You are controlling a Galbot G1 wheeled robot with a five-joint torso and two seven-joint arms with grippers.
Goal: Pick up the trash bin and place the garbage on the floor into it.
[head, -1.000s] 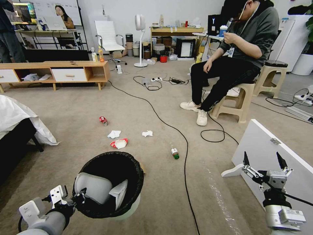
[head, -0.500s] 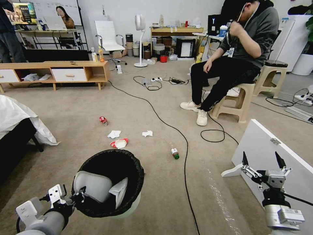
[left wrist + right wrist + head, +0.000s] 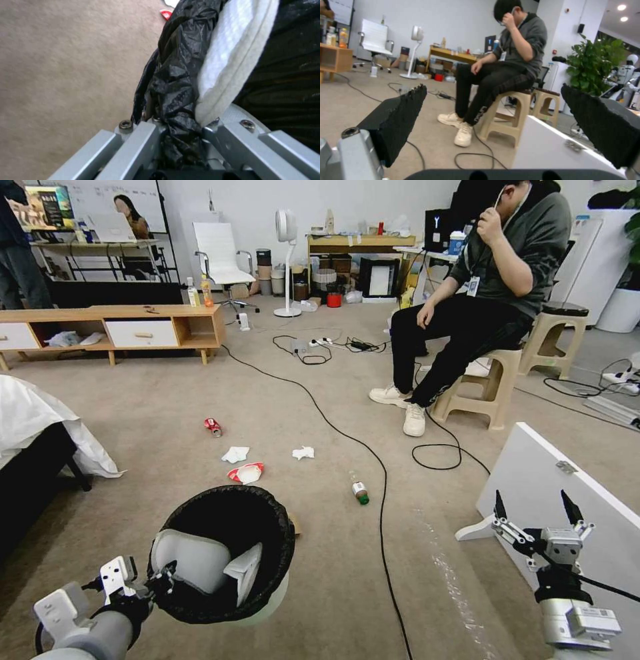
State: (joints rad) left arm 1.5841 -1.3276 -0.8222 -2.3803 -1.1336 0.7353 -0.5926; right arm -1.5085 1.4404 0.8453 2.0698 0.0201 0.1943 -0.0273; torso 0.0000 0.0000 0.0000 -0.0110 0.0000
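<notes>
The left tool (image 3: 160, 583) is clamped on the near rim of the trash bin (image 3: 230, 553), which hangs at the near left, clear of the floor (image 3: 320, 593); the left wrist view shows both jaws pinching the folded black bag liner (image 3: 176, 82) against the rim. The right tool (image 3: 537, 513) hovers at the near right beside a tilted white board (image 3: 560, 493), its fingers well apart and holding nothing. The garbage lies ahead on the carpet: a crushed red can (image 3: 213, 427), two crumpled tissues (image 3: 235, 454), a flattened red-and-white cup (image 3: 245, 473) and a small green-capped bottle (image 3: 360, 491). Risk 1: the grasp is one-sided and partly on loose liner; the liner may slip or tear and the bin may tilt or drop. Risk 2: a black cable (image 3: 373, 460) runs just beside the bottle; a reach there may snag it. Risk 3: the right tool is near the board and may strike it on a sideways move. No brand, label or writing on the litter or the bin is legible.
</notes>
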